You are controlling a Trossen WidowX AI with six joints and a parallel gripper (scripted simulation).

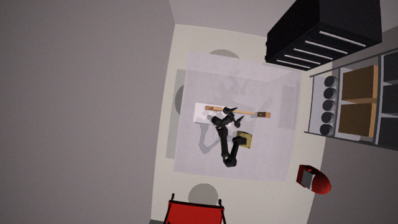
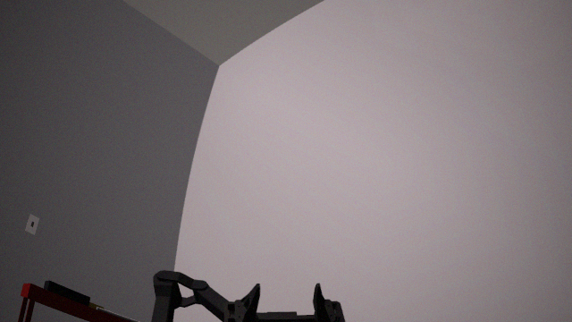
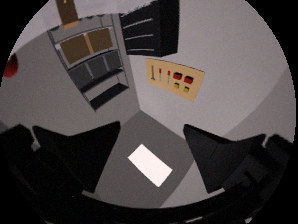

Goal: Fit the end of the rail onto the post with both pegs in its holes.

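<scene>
Open wide at the pincer (image 1: 239, 112) (image 2: 288, 284) (image 3: 152, 125), with fingers well apart and nothing between them. Aimed upward in the exterior view, toward a bright ceiling panel (image 3: 150, 165) in the wrist view, rather than down at the desk (image 1: 270, 162). Folded sharply along the black arm (image 1: 223, 141) (image 2: 164, 297): out from the yellow base plate (image 1: 249, 146) to a bent elbow, back along the forearm, then turned at the wrist toward the rail's side of the desk. Seen from above, overlapping the wooden rail (image 1: 245, 112) partway along, but not gripping it. Laid lengthwise beyond the arm, with one end at the footboard block (image 1: 209, 107) on the left of the top view and the other just short of what looks like the post (image 1: 263, 114), so not fitted onto it. Too small to make out at the pegs and holes. Farther out, standing around the desk: a black drawer cabinet (image 1: 295, 34) (image 3: 165, 27), a shelf unit (image 1: 336, 102) (image 3: 75, 76) and a red cart (image 1: 196, 214) (image 2: 49, 299).
</scene>
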